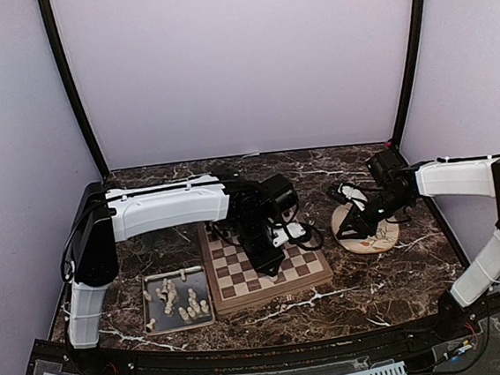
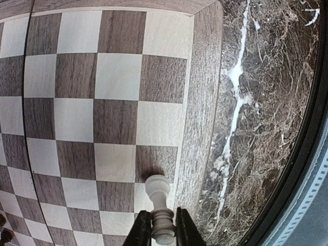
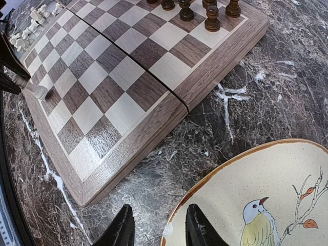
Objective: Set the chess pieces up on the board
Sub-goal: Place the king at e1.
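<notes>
- The left pincer (image 2: 163, 226) is clenched on a white piece (image 2: 157, 188), its two dark fingers (image 2: 141, 230) pressed against the upper part of the piece while the wide base sticks out beyond them.
- The held piece is over the board (image 2: 102, 118), above a dark square in the outermost row, just inside the border on the side nearest the arm bases.
- From the right wrist view the piece is tilted, with one end low by that square. I cannot tell whether it touches the wood.
- The right pincer (image 3: 160, 228) is released: its jaws stand apart with nothing between them, hanging over the rim of the plate (image 3: 277, 174) and the worktop (image 3: 246, 87) beside it.
- The plate is cream with a brown rim and a painted bird on a twig. It lies right of the board, near it but not touching.
- The board lies flat on the dark marble worktop, in the middle, with a seam running across its checks.
- Dark pieces (image 3: 212, 18) stand upright in a row on the board's squares along the edge far from the held piece.
- A grey tray (image 1: 153, 281) sits just left of the board, holding the white pieces (image 1: 186, 304) in a loose heap, some lying on their sides.
- The left arm reaches from the left across the tray to the board, and the right arm reaches in from the right to the plate.
</notes>
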Robot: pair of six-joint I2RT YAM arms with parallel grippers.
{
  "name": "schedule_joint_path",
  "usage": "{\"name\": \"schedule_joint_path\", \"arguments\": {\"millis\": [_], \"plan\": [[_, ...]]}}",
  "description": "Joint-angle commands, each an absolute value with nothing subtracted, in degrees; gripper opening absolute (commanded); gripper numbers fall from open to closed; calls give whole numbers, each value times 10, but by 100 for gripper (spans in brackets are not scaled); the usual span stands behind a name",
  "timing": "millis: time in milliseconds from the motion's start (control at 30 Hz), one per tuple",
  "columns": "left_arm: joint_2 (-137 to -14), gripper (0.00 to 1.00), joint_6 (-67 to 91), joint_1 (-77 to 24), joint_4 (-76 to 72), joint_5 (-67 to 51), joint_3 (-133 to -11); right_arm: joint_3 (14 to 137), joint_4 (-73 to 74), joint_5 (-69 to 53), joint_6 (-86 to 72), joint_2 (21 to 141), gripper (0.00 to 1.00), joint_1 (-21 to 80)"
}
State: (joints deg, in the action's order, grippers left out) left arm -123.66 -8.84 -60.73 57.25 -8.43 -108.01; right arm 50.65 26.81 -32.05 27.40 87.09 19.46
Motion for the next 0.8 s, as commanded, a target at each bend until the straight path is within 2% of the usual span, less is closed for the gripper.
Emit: {"name": "schedule_joint_path", "arguments": {"millis": [0,467,567,767], "plan": [[-1238,1,-89,-613,574,-98,-1095,503,262,-321,280,868,35,193],[-1252,3,-76,-614,558,-83,-1096,503,264,-320,282,872,35,192],[-1252,9,-74,-614,558,-74,-1096,503,265,-321,282,872,35,193],[-1252,27,-69,-614,559,-72,-1101,503,265,-321,282,874,35,192]]}}
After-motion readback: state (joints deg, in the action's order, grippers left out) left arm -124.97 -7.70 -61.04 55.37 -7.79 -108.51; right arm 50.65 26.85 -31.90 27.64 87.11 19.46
